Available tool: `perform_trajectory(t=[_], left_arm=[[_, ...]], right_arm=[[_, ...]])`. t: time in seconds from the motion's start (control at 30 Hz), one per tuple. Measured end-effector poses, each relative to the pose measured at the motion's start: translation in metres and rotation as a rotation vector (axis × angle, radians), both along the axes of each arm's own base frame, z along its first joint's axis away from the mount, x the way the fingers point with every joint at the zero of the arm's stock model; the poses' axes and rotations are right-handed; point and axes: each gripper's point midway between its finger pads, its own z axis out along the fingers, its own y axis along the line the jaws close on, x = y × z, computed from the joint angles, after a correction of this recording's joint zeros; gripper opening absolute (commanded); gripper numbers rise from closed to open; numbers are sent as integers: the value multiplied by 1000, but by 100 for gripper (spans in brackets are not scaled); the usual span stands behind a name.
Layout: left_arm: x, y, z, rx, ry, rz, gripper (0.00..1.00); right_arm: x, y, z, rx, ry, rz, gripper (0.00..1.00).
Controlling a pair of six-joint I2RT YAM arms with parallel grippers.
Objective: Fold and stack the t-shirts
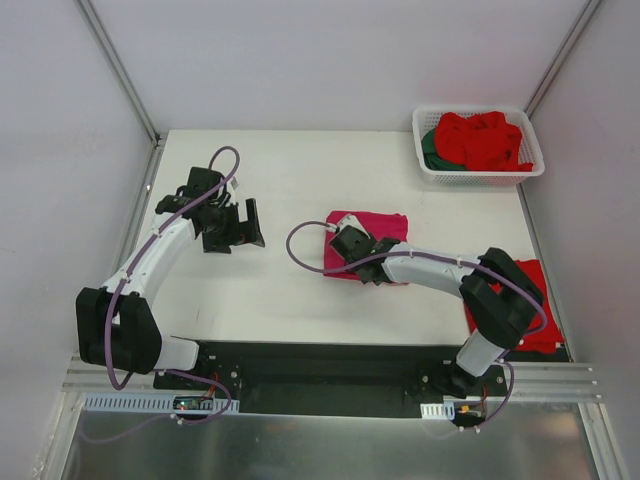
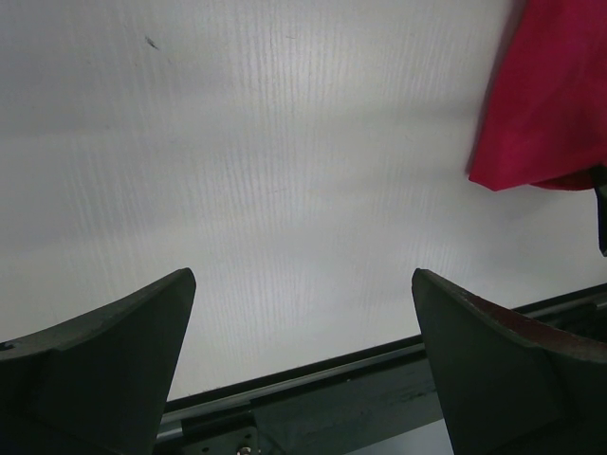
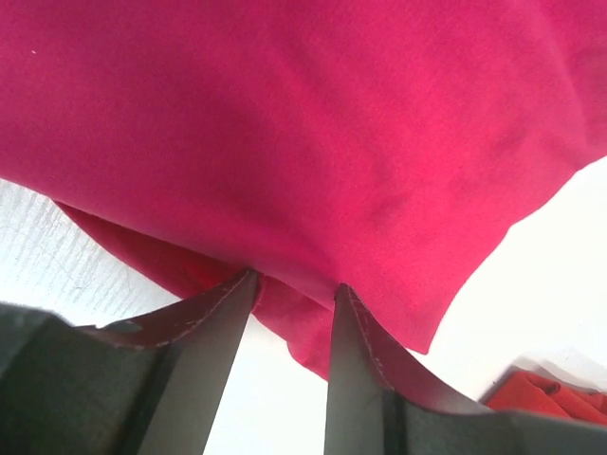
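Observation:
A folded magenta-pink t-shirt [image 1: 385,226] lies in the middle of the table; it fills the right wrist view [image 3: 303,123]. My right gripper [image 1: 342,243] sits at its near-left edge, fingertips tucked under the top layer. Its jaws [image 3: 294,282] stand parted, with a loose flap of cloth showing in the gap. A folded red t-shirt [image 1: 537,300] lies at the right edge, partly under my right arm. Over bare table to the left hovers my left gripper [image 1: 238,232], wide open [image 2: 303,275] and holding nothing. The pink shirt's corner [image 2: 550,95] shows in its view.
A white slotted basket [image 1: 478,178] at the back right holds crumpled red t-shirts [image 1: 485,140] and a dark green one [image 1: 430,146]. The black mounting rail [image 1: 320,365] runs along the near edge. Walls close in on the left, back and right.

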Motion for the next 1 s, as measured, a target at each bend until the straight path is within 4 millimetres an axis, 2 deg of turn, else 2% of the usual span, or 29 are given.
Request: perform_trajectory(t=[0.2, 0.43, 0.63, 0.83, 1.0], left_arm=[[0, 0, 0, 0, 1, 0, 99], [-1, -4, -3, 1, 9, -12, 100], [-1, -3, -3, 2, 9, -12, 99], [-1, -3, -3, 2, 9, -12, 99], [-1, -3, -3, 2, 11, -12, 99]], right_arm=[[2, -1, 6, 0, -18, -6, 46], [18, 9, 20, 3, -72, -18, 45], [28, 12, 9, -45, -75, -14, 45], [27, 16, 8, -34, -60, -9, 45], [19, 14, 24, 7, -49, -6, 45]])
